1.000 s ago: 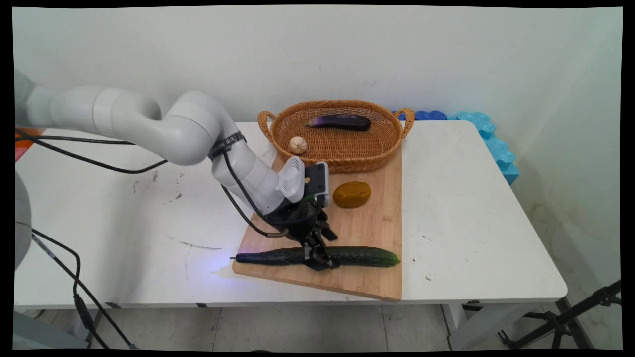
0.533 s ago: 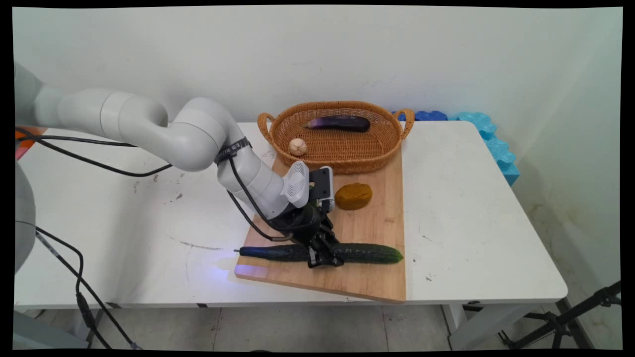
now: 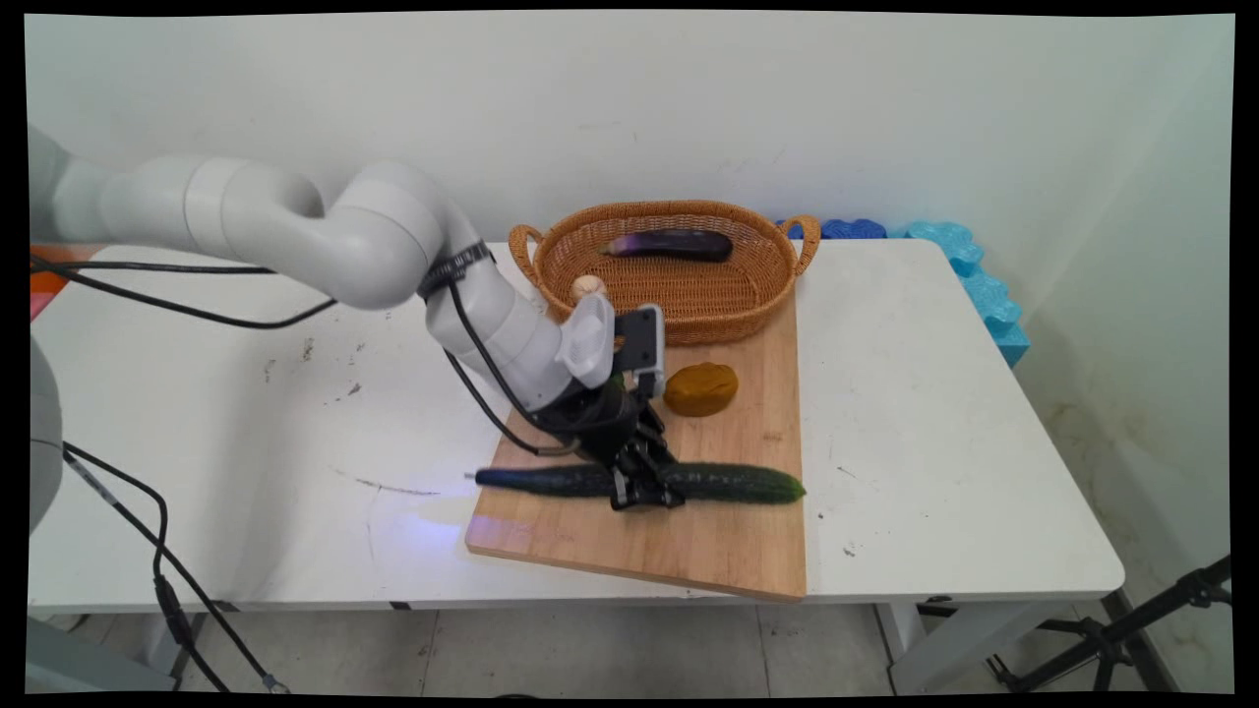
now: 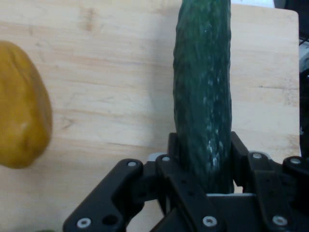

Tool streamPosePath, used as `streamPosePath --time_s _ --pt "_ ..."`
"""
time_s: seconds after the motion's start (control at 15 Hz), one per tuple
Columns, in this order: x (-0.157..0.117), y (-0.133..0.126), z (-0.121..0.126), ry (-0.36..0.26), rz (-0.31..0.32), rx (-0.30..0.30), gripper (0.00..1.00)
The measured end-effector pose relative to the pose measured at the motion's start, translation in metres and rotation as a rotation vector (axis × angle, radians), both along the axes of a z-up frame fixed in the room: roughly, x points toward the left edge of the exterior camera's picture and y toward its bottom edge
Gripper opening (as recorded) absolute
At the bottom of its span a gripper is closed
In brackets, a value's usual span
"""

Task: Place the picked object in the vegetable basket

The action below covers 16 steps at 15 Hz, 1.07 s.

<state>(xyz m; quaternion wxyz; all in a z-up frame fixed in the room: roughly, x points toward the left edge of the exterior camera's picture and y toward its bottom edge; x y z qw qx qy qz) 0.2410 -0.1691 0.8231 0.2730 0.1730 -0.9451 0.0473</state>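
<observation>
Gripper (image 3: 644,489) pinched the cucumber (image 3: 733,483) at mid-length, likely for balance, level above the cutting board (image 3: 728,551); brown potato (image 3: 699,387) near; basket (image 3: 679,295) behind.

The arm (image 3: 295,231) is white, built of rounded tubular links with bulging joints, and black cables (image 3: 187,310) loop beneath it, bound to the forearm by a black strap. Nearer the tool (image 3: 644,492) sit a ribbed white wrist piece and a small black-and-silver camera box (image 3: 639,346). The tool is matt black, a jointed linkage studded with silver screws.
</observation>
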Motion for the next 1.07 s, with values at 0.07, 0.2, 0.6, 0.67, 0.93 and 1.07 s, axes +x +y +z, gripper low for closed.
streamPosePath --time_s 0.07,0.2,0.6,0.67,0.93,1.07 --pt "0.002 -0.002 0.008 -0.001 -0.005 -0.011 0.00" --pt "0.005 -0.006 0.024 -0.003 -0.013 -0.033 0.00" --pt "0.013 -0.029 0.067 -0.016 -0.033 -0.109 0.00" --pt "0.015 -0.037 0.076 -0.021 -0.034 -0.128 0.00" --pt "0.026 -0.073 0.099 -0.045 -0.034 -0.198 0.00" --pt "0.033 -0.095 0.104 -0.061 -0.031 -0.230 0.00"
